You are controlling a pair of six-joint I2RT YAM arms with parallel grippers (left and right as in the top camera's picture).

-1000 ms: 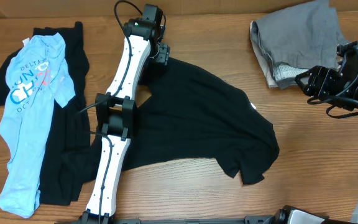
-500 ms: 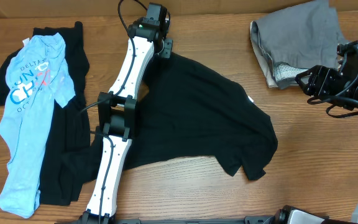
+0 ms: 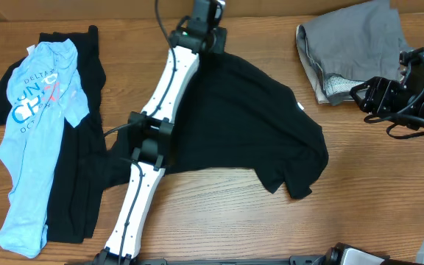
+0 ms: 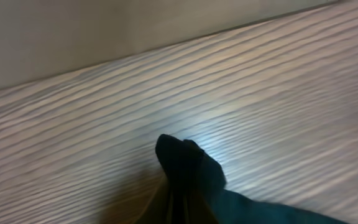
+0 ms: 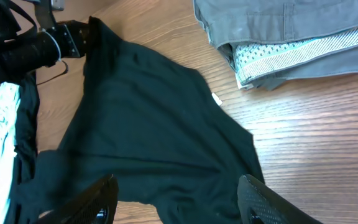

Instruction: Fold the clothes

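Note:
A plain black T-shirt [image 3: 249, 125] lies spread over the middle of the table, its small white label [image 3: 299, 107] near the right side. My left gripper [image 3: 212, 35] is at the far edge, shut on the shirt's top corner. In the left wrist view a tuft of black cloth [image 4: 185, 165] sticks out from the closed jaws over bare wood. A light blue printed T-shirt [image 3: 32, 132] lies on another black piece [image 3: 79, 162] at the left. My right gripper [image 3: 363, 99] hovers open at the right, and its fingers [image 5: 89, 199] frame the black T-shirt [image 5: 148, 118] with nothing held.
Folded grey garments [image 3: 352, 44] with pale speckled lining lie at the far right corner, just beyond the right gripper, and appear as grey garments [image 5: 291, 31] in the right wrist view. The left arm [image 3: 153, 125] stretches across the shirt's left side.
The left gripper shut on the black T-shirt's top corner, then pulled it toward the far edge and to the right; the shirt followed. The right arm has not moved.

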